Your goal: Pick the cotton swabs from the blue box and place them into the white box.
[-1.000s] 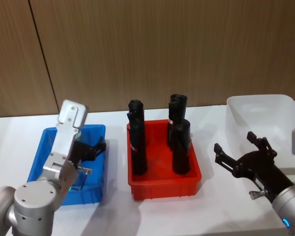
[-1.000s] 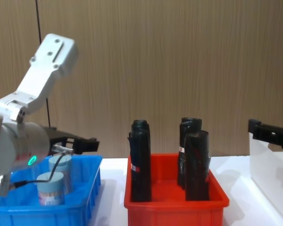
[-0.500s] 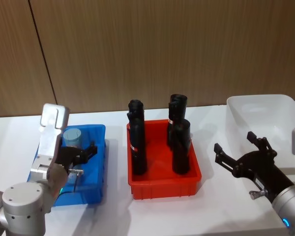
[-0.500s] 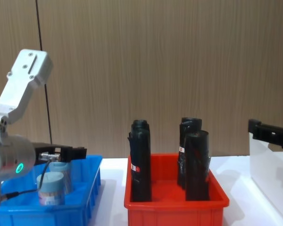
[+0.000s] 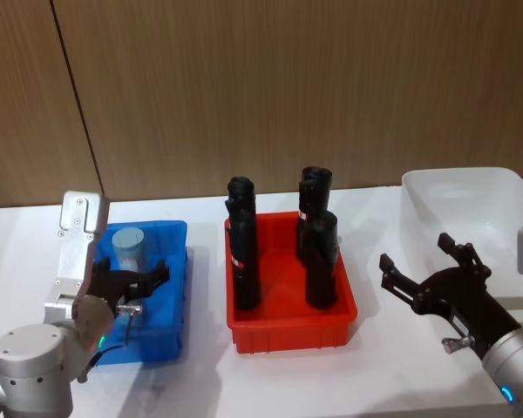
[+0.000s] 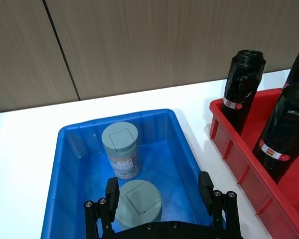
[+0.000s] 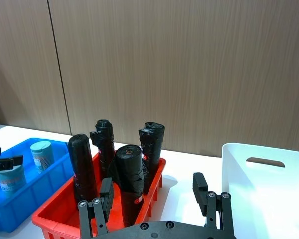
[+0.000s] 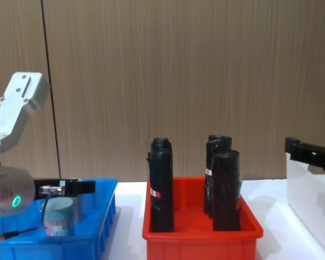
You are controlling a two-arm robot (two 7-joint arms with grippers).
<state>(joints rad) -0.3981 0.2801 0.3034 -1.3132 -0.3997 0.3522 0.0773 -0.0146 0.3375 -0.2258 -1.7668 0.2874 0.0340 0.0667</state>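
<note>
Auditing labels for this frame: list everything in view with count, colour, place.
shallow blue plastic bin: 1, blue, table's left
clear plastic cotton swab jars with pale blue lids: 2, clear, upright in it
red plastic bin: 1, red, table's middle
tall black rolls: 4, black, upright in red bin
translucent white plastic box: 1, white, table's right
table: 1, white, under everything
wood-panel wall: 1, brown, behind
left gripper: 1, black, open, over the blue bin
right gripper: 1, black, open, before white box

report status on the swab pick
Left gripper open above near cotton swabs in blue box. Right gripper open, idle by white box. Red bin between boxes.
</note>
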